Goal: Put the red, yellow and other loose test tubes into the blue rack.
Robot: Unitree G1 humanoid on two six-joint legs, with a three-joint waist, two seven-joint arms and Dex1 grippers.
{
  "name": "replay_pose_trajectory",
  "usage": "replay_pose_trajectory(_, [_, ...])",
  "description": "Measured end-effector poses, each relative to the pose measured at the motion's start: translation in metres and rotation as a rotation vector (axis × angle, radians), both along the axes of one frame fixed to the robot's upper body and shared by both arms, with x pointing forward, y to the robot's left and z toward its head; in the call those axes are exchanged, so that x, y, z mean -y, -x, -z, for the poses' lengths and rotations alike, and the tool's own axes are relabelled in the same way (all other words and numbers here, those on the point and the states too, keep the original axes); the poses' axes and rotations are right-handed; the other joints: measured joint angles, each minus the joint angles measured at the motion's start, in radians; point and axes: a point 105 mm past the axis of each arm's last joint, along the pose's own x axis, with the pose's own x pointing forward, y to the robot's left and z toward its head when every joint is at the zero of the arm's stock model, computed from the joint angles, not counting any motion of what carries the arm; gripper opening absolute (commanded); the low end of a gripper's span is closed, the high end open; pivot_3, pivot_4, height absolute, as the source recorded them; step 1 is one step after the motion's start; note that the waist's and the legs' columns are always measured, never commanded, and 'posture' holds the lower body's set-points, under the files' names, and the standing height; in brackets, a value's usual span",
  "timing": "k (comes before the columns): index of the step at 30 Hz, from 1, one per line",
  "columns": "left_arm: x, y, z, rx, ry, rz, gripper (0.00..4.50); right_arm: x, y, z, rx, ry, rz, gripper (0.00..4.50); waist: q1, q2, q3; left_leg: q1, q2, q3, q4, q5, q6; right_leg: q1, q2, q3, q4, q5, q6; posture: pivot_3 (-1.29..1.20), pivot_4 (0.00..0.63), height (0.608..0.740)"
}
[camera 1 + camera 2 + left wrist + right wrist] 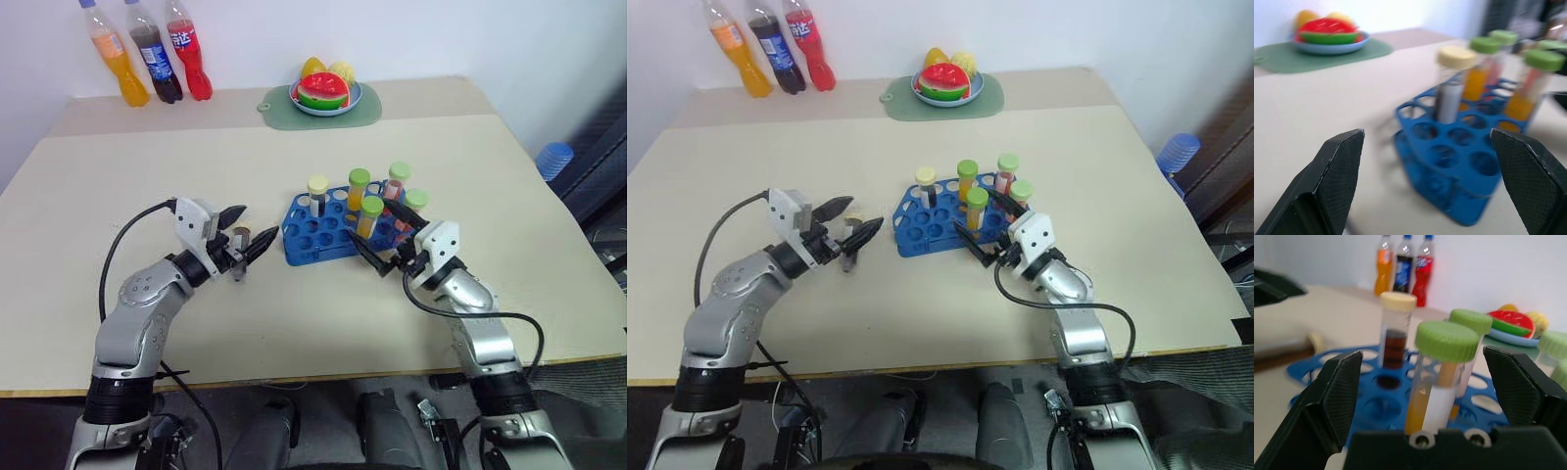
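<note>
- The bright blue rectangular plastic rack [321,231], with rows of round holes, stands near the middle of the pale beige table [509,196], between the two grippers.
- Five clear capped tubes stand upright in it. One with a pale cream cap [317,186] holds dark liquid. A yellow-orange-filled tube with a green cap [371,209] stands at the rack's near edge, another orange one with a green cap [359,180] behind it, and a reddish green-capped tube [399,173] at the far corner. A fifth green cap [416,200] sits on the rack's right end.
- That last tube's contents are hidden behind the right gripper [387,252], whose two black fingers stand spread apart just in front of the rack and grip nothing.
- The left gripper [247,232] hangs to the rack's left with its textured, wedge-shaped fingers apart and empty.
- A small cream-tipped object [853,217] lies on the table beside the left gripper; it is too blurred to identify.
- At the table's far edge stand three plastic soda bottles [147,54] with orange, dark and red drink, and a blue plate of fruit [326,91] on a pale green mat [279,115].
</note>
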Motion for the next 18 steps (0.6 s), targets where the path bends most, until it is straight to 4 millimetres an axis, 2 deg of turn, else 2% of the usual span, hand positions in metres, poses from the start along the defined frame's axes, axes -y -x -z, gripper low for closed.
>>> replay_pose_trajectory(4, [-0.017,-0.008,-0.006,-0.133,0.037,-0.145,4.28,0.023,0.018,0.011,-0.083,0.039,0.034,4.33,0.004,0.000,0.000,0.000,0.000,0.000,0.001,0.000,0.001,0.001,0.000,0.000,0.000,0.000,0.000,0.00,0.150,0.740])
replay_pose_trajectory(10, [-0.022,-0.013,-0.006,-0.420,-0.017,-0.231,4.28,0.055,0.051,0.010,-0.155,0.145,0.032,4.33,0.010,-0.001,0.000,0.000,0.000,0.000,0.002,-0.001,0.002,0.001,0.000,0.000,0.001,0.000,0.000,0.00,0.150,0.740])
replay_pose_trajectory(14, [-0.023,-0.020,-0.004,-0.651,-0.023,-0.243,4.28,0.060,0.063,-0.013,-0.120,0.216,-0.041,4.33,0.009,-0.001,0.000,0.002,0.000,0.001,0.002,-0.002,0.003,0.003,0.001,0.000,0.001,0.000,0.001,0.00,0.150,0.740])
replay_pose_trajectory(18, [-0.028,-0.034,0.007,-0.792,0.017,-0.303,4.28,0.059,0.066,-0.019,-0.109,0.248,-0.083,4.33,0.007,-0.002,0.000,0.002,0.000,0.000,0.002,0.000,0.000,0.003,0.000,0.000,0.001,0.000,0.001,0.00,0.150,0.740])
